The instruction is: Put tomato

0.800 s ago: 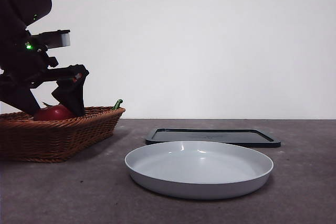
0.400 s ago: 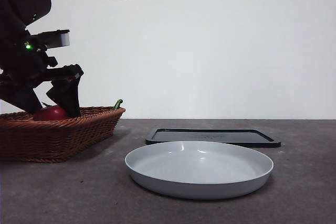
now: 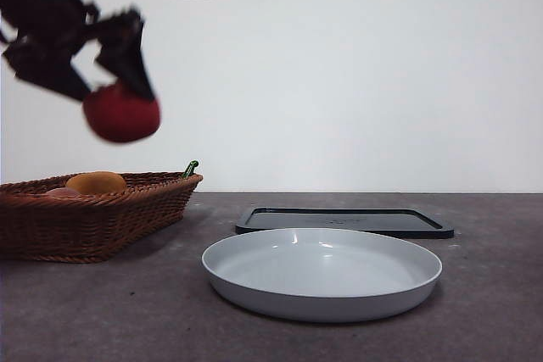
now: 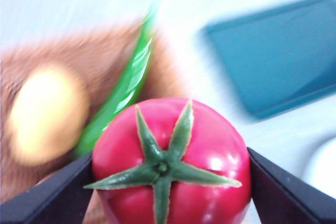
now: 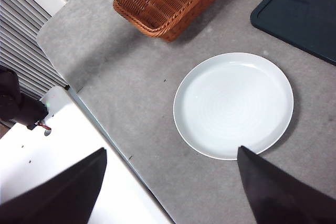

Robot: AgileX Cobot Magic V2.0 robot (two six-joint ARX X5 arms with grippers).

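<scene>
- The left gripper (image 3: 119,95) hangs in the air above the wicker basket (image 3: 93,214), at about ten o'clock in the front view, blurred with motion.
- Its two black jaws are closed against the sides of the tomato (image 4: 170,163), one on each flank, with the green leaf-crown facing the wrist camera.
- The tomato (image 3: 121,114) is clear of the basket, well above its rim, held only by the jaws.
- In the basket lie an orange rounded fruit (image 3: 96,181), a pale pink fruit (image 3: 61,193) beside it, and a green pepper (image 3: 191,168) whose tip pokes over the rim toward three o'clock.
- A white plate (image 3: 322,273) sits on the grey table (image 3: 102,311) at about four o'clock from the basket, with nothing on it.
- A dark flat tray (image 3: 344,220) lies just behind the plate.
- The right gripper (image 5: 170,182) waits high over the table, jaws spread wide apart and holding nothing; the plate (image 5: 233,105) lies below it.
</scene>
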